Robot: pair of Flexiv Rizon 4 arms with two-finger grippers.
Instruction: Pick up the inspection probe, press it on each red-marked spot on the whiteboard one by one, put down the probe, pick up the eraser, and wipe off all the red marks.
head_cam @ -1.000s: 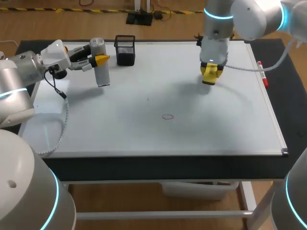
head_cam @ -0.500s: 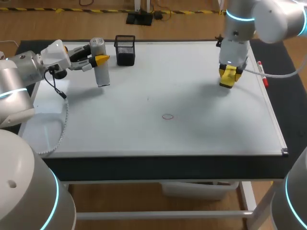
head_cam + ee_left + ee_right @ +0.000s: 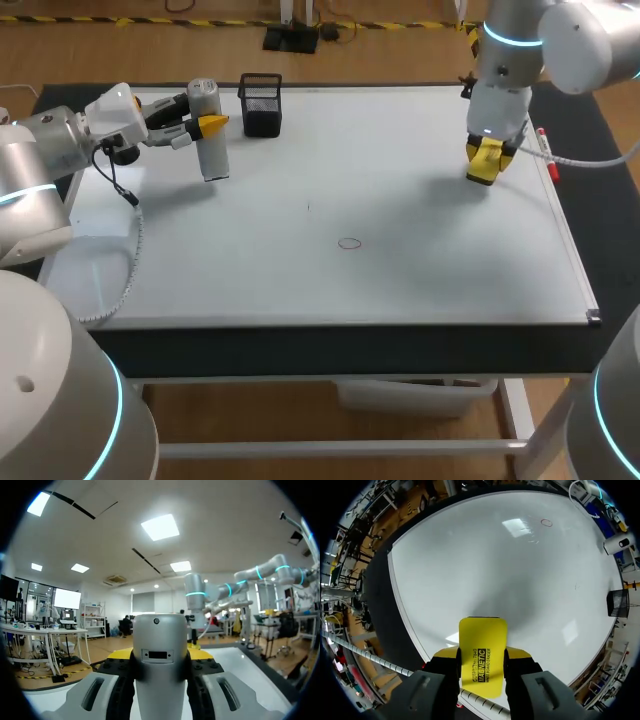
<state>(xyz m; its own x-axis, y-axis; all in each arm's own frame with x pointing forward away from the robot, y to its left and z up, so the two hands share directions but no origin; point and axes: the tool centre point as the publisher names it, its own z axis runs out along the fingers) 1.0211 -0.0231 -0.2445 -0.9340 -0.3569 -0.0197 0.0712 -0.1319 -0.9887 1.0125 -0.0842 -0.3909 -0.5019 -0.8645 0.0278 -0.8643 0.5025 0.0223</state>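
Head view: probe (image 3: 210,145) is gripped by left gripper (image 3: 208,125) at whiteboard (image 3: 400,290) far-left corner. Eraser (image 3: 481,172) is clamped by right gripper (image 3: 487,152) near far-right edge, well apart from red mark (image 3: 348,242), so the mark could be missed.
Left wrist: probe (image 3: 160,665) clenched btwn jaws.
Right wrist: eraser (image 3: 482,647) seemingly held off the board; w/o contact nothing gets wiped.
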